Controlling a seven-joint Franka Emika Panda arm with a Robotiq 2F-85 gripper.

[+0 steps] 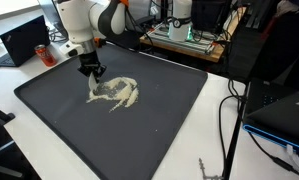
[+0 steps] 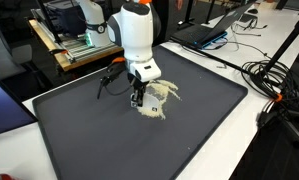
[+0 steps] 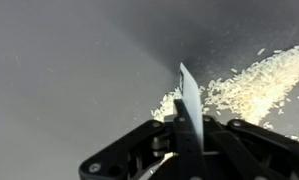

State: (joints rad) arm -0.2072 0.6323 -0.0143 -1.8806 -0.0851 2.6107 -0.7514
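The rice grains [image 1: 116,93] are off-white, a speckled patch on the plain dark grey mat [image 1: 169,115]. The thin blade [image 3: 189,100] is pale grey, the jaws black. The table [image 1: 201,140] is white, the arm [image 2: 137,30] white with black joints.

A mat [image 1: 169,125] is laid on the tabletop [image 1: 215,112]. A heap of grains [image 1: 117,94] is spread on the mat, toward its far edge. The claw [image 1: 92,72] is positioned above the heap's edge, and a blade [image 3: 189,95] is held in it, against the grains. A laptop [image 1: 24,40] is placed beyond the mat, with a can [image 1: 45,54] just beside it.
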